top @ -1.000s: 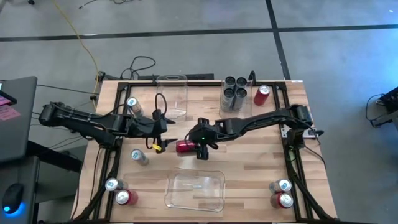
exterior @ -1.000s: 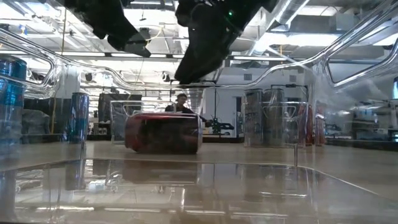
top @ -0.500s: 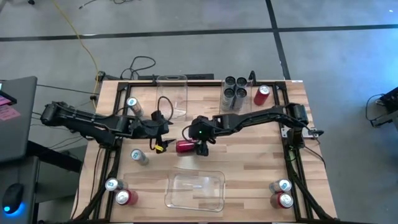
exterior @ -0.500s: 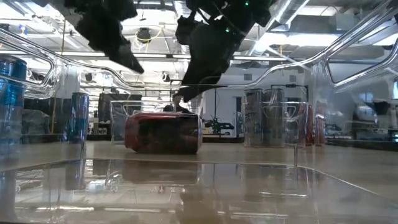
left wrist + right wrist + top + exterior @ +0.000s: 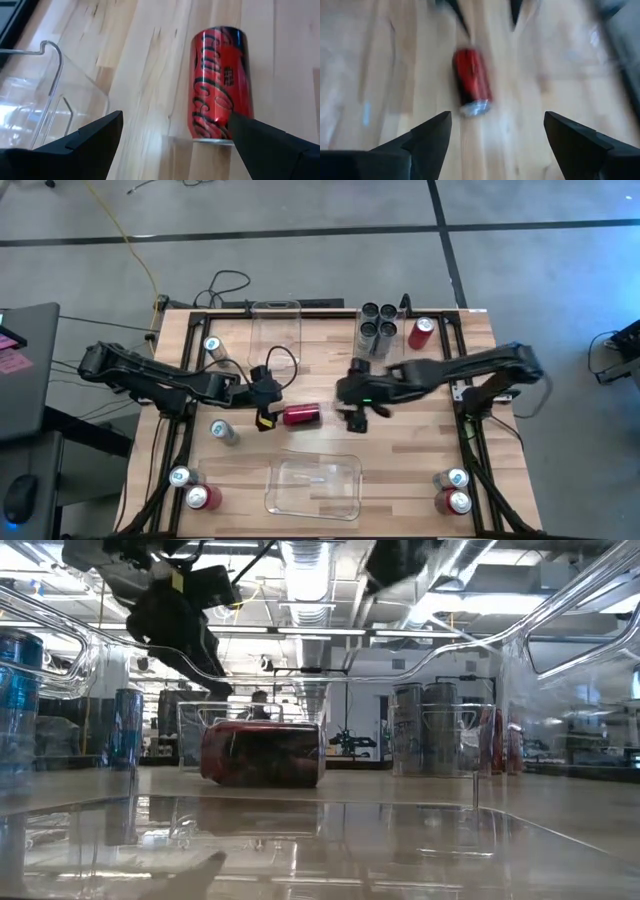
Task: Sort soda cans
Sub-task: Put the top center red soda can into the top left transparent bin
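A red soda can (image 5: 301,415) lies on its side on the wooden table, mid-table; it also shows in the low view (image 5: 262,753). My left gripper (image 5: 274,409) is open just left of it, and in its wrist view (image 5: 175,120) the can (image 5: 220,85) lies ahead of the fingers, untouched. My right gripper (image 5: 346,406) is open a little right of the can; its wrist view (image 5: 497,117) shows the can (image 5: 471,82) farther off. Four dark grey cans (image 5: 377,326) stand upright at the far right.
One clear bin (image 5: 277,330) stands at the far edge and another (image 5: 315,485) at the near edge. A red can (image 5: 421,332) stands far right. Silver-blue cans (image 5: 213,348) (image 5: 224,431) stand on the left. Can pairs stand at the near-left (image 5: 192,488) and near-right (image 5: 453,491) corners.
My right gripper has drawn away from the lying red can toward the table's right edge, rising almost out of the low view. My left gripper has come down toward the can's left end. The can has stayed where it was.
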Action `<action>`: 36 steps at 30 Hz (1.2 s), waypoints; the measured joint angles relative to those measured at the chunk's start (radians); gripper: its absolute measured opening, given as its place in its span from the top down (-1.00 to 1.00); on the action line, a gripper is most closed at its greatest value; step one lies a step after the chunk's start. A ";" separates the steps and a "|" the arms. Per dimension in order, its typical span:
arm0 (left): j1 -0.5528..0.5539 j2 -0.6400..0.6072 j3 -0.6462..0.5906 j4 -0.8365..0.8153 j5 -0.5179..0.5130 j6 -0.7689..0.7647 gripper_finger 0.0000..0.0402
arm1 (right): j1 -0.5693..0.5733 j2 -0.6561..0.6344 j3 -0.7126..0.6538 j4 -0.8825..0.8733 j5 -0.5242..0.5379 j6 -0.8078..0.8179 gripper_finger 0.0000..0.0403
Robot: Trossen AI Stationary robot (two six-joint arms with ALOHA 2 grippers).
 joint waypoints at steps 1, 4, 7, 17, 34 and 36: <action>-0.003 -0.001 0.000 0.008 -0.001 -0.002 -0.77 | 0.016 -0.043 -0.022 0.022 0.034 0.004 -0.64; -0.018 -0.016 0.000 0.016 -0.005 -0.005 -0.77 | 0.059 -0.182 -0.152 0.167 0.114 0.012 -0.62; -0.034 -0.044 0.000 0.022 -0.015 -0.006 -0.77 | 0.081 -0.315 -0.328 0.331 0.135 0.027 -0.61; -0.045 -0.080 0.000 -0.071 0.003 0.056 -0.77 | -0.035 -0.414 -0.747 0.929 0.007 0.055 -0.62; -0.042 -0.080 0.000 -0.112 0.008 0.057 -0.77 | -0.206 0.221 -0.236 0.581 -0.364 -0.079 -0.62; -0.042 -0.080 0.000 -0.112 0.008 0.049 -0.77 | -0.206 0.278 -0.176 0.518 -0.374 -0.106 -0.62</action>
